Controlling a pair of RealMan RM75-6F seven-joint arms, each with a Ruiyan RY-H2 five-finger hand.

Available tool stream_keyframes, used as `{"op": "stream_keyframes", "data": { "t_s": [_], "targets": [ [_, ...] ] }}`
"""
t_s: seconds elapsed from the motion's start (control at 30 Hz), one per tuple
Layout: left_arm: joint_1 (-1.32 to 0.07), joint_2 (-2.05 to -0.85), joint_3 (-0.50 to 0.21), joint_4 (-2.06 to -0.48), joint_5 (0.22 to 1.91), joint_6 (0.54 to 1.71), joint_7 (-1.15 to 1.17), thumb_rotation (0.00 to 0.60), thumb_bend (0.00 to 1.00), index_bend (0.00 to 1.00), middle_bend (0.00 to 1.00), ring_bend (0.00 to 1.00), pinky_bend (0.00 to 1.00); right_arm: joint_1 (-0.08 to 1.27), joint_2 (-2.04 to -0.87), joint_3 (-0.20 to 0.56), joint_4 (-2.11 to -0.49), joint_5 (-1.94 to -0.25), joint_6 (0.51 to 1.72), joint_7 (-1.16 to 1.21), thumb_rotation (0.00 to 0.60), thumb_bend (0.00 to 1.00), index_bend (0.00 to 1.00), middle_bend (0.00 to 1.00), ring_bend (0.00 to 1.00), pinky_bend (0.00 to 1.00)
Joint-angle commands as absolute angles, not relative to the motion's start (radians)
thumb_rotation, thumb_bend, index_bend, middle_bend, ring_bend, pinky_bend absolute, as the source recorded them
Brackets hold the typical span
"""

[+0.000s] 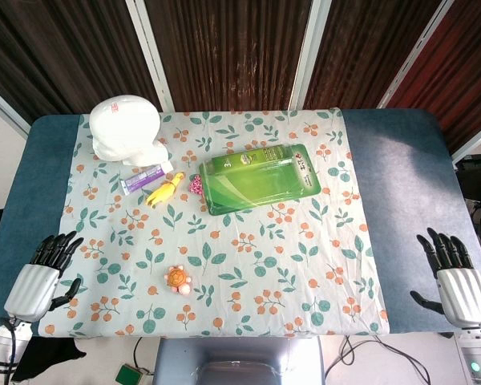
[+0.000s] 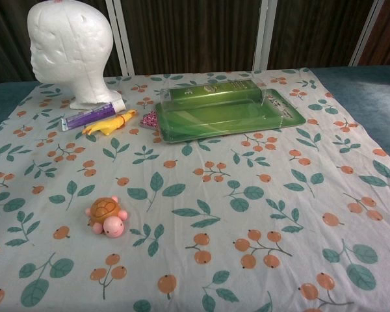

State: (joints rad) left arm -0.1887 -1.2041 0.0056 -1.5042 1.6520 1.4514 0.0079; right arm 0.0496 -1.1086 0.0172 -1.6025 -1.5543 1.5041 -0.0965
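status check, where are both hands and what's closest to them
Left hand open, empty, at the cloth's near-left edge. Right hand open, empty, on the blue table. Turtle toy nearest the left hand, untouched. Nothing between them.

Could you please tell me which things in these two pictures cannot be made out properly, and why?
- Small pink patterned object: just left of the green plastic blister package in both views; too small to identify.
- Purple-and-white tube: label too small to read.
- Left hand and right hand: outside the chest view; arms cut by the head view's bottom edge.
- White foam mannequin head: top cut off in chest view.
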Motion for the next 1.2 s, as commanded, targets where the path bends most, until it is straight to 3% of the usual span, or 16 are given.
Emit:
{"op": "stream_keyframes", "data": {
  "t_s": [0.03,0.27,0.47,0.67,0.83,0.97,1.2],
  "targets": [
    [-0.190,-1.204,0.011,-1.509,1.657,1.447,0.013,0.600,0.42,0.00,0.00,0.00,0.07,0.050,-1.108,0.015,-1.605,-1.558,1.501,-0.098,0.600,0.13,0.00,0.00,0.00,0.00],
    [-0.233,-1.264,0.054,-1.488,1.738,1.393,0.008,0.600,0.42,0.00,0.00,0.00,0.07,0.044,-1.100,0.010,-1.617,-1.568,1.508,-0.099,0.600,0.13,0.00,0.00,0.00,0.00],
    [-0.340,-1.396,0.093,-1.438,1.823,1.224,0.081,0.600,0.41,0.00,0.00,0.00,0.05,0.053,-1.107,0.007,-1.631,-1.577,1.493,-0.108,0.600,0.13,0.00,0.00,0.00,0.00],
    [-0.410,-1.519,0.036,-1.392,1.785,1.113,0.258,0.600,0.42,0.00,0.00,0.01,0.05,0.071,-1.107,0.003,-1.637,-1.574,1.453,-0.104,0.600,0.13,0.00,0.00,0.00,0.00],
    [-0.414,-1.552,0.018,-1.373,1.779,1.123,0.308,0.600,0.42,0.00,0.00,0.13,0.12,0.074,-1.102,0.002,-1.639,-1.575,1.447,-0.097,0.600,0.13,0.00,0.00,0.00,0.00],
    [-0.432,-1.611,-0.006,-1.324,1.792,1.153,0.370,0.600,0.42,0.05,0.06,0.42,0.34,0.077,-1.086,-0.004,-1.644,-1.580,1.438,-0.068,0.600,0.13,0.00,0.00,0.00,0.00],
    [-0.463,-1.660,0.019,-1.255,1.800,1.148,0.351,0.600,0.42,0.15,0.17,0.53,0.44,0.067,-1.070,-0.004,-1.646,-1.581,1.458,-0.047,0.600,0.13,0.00,0.00,0.00,0.00]
  ]
}}
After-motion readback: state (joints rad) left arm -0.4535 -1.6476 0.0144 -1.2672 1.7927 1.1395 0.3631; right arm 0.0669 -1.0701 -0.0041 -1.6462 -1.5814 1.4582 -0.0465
